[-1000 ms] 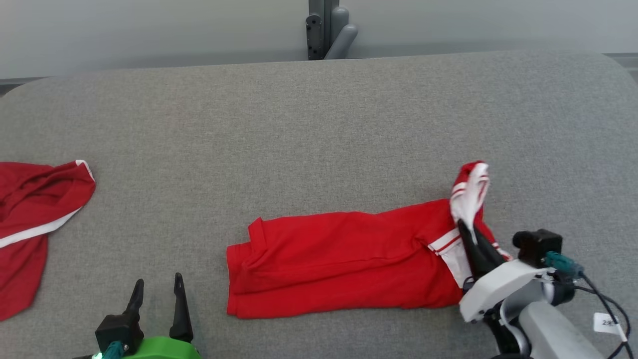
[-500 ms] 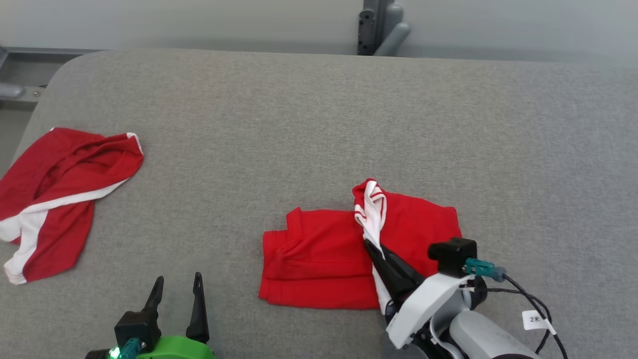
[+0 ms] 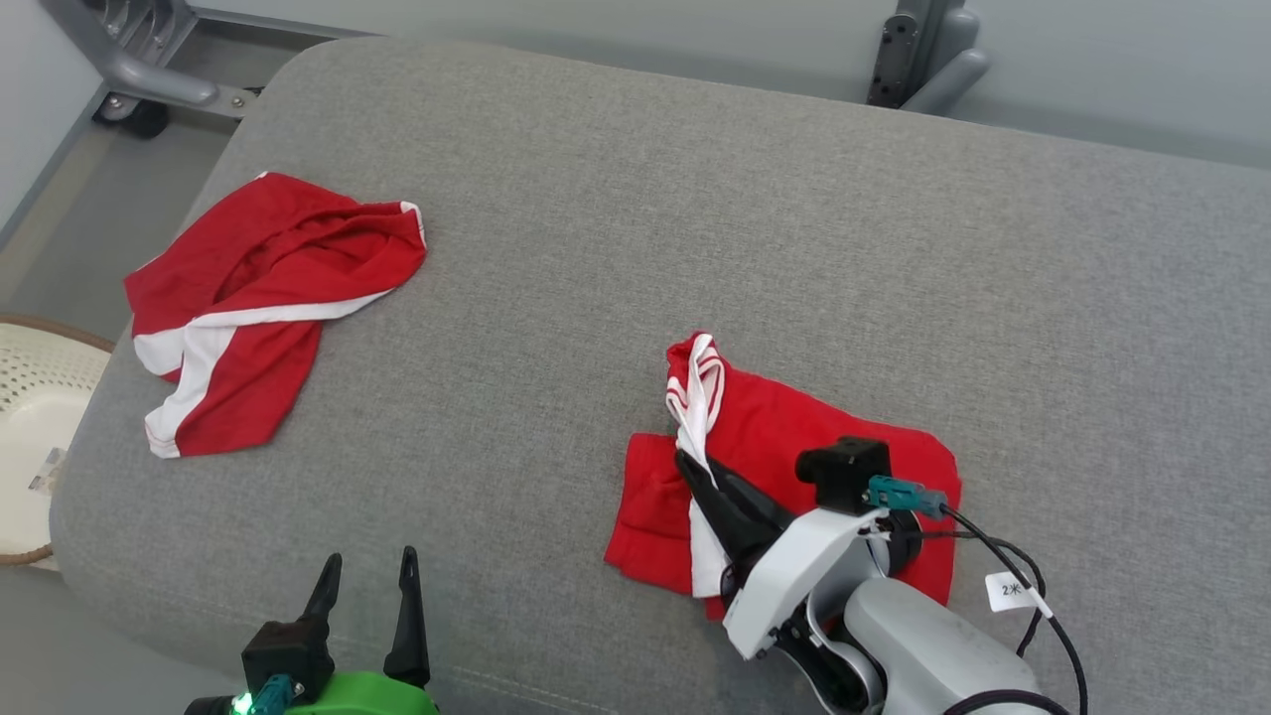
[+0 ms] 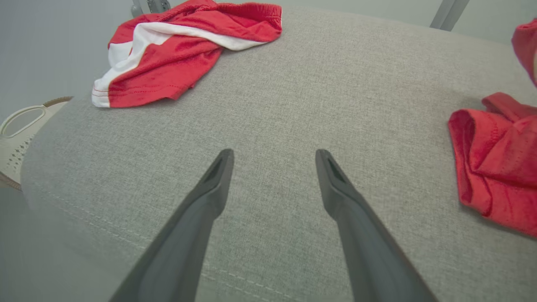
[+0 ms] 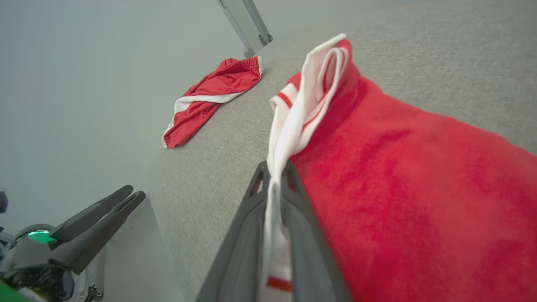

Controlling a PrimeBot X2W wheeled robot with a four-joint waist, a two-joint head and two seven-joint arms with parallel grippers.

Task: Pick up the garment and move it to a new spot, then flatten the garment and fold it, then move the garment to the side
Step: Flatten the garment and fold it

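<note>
At the near edge of the grey padded table (image 3: 616,179), my left gripper (image 3: 369,556) hovers with its fingers spread and nothing between them. I judge it parked there to leave the fold path free.

Just beyond and to the right, my right gripper (image 3: 685,464) has its fingers pressed together on the white-trimmed edge (image 3: 695,397) of the garment (image 3: 794,437). The wrist view shows the trim running down between both fingers, so the pinch is on the cloth itself. The garment lies on the table's near right part, its red body flat, with the trimmed end lifted and bunched above the fingertips. Gripping at the edge lets the raised layer drape over the lower one. I read this as the folding step, with the move to the side not yet done.

Further left, well apart, a second red garment (image 3: 268,288) lies crumpled. A pale basket (image 3: 25,397) stands off the table's left end.
</note>
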